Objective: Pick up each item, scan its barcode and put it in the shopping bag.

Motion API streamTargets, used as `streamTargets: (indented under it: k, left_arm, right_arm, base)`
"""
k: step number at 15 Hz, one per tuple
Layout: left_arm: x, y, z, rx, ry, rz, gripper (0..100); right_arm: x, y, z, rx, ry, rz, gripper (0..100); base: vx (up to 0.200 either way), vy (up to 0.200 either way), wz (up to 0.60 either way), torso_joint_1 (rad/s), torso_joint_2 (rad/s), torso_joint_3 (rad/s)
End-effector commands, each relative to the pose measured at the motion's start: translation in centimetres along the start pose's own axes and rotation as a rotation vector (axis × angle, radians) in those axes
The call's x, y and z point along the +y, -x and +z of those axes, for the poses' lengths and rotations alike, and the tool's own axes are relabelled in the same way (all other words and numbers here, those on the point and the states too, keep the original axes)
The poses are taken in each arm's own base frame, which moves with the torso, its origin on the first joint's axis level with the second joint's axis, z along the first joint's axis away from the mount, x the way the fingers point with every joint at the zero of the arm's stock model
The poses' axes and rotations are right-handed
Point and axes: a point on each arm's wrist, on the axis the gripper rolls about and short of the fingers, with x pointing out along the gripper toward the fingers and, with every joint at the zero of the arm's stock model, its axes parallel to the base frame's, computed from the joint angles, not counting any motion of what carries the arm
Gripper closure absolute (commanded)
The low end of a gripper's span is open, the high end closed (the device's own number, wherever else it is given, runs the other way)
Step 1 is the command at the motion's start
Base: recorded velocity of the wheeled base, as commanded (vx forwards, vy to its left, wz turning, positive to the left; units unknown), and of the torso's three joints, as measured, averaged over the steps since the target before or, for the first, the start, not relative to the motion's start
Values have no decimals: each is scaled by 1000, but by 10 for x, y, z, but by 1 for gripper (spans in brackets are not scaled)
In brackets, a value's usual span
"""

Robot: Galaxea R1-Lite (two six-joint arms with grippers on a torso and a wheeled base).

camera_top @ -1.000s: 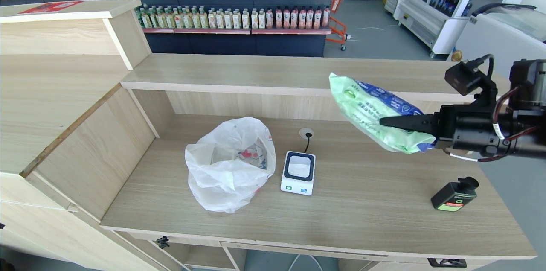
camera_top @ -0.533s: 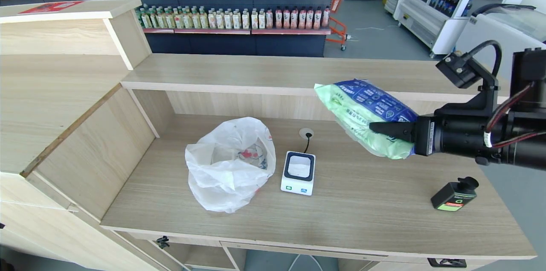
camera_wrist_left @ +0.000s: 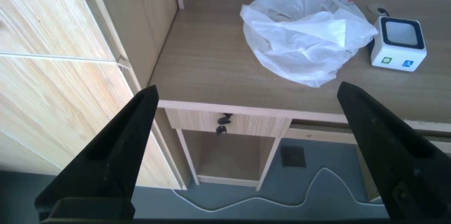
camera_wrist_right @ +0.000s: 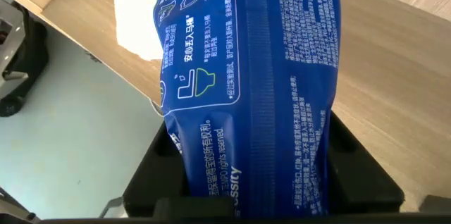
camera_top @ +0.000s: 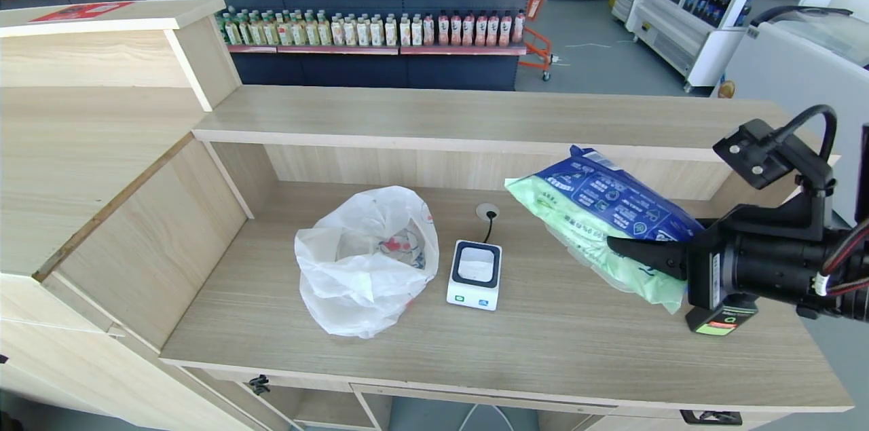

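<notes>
The right gripper (camera_top: 624,249) is clamped on one end of a soft green-and-blue plastic pack (camera_top: 597,207), held in the air above the right half of the light wooden desk (camera_top: 543,349). To scan well, the barcode face (I cannot tell which side carries it) should turn down over the small white box scanner (camera_top: 475,273) at mid-desk. A crumpled white plastic shopping bag (camera_top: 366,261) sits just left of it. A small black bottle (camera_top: 719,319) under the arm near the front right corner could snag. The left gripper (camera_wrist_left: 246,90) hangs wide apart, empty, off the front left corner.
</notes>
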Motion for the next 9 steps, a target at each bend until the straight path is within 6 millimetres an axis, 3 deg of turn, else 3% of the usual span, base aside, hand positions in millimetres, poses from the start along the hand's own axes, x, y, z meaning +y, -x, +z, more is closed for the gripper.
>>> streamTargets:
  k: [1, 3, 5, 9]
  left_arm:
    - [0, 0, 0, 0, 0, 0, 0]
    - [0, 0, 0, -2, 0, 0, 0]
    - [0, 0, 0, 0, 0, 0, 0]
    - [0, 0, 0, -2, 0, 0, 0]
  right_arm:
    - [1, 4, -1, -7, 9, -1, 100]
    - [1, 3, -1, -5, 9, -1, 100]
    - [1, 3, 0, -11, 10, 0, 100]
    - [2, -1, 1, -33, 15, 7, 100]
  base:
    - [0, 0, 0, 0, 0, 0]
    - [0, 0, 0, 0, 0, 0]
    - [0, 0, 600, -46, 90, 73]
    - [0, 0, 600, -127, 347, 188]
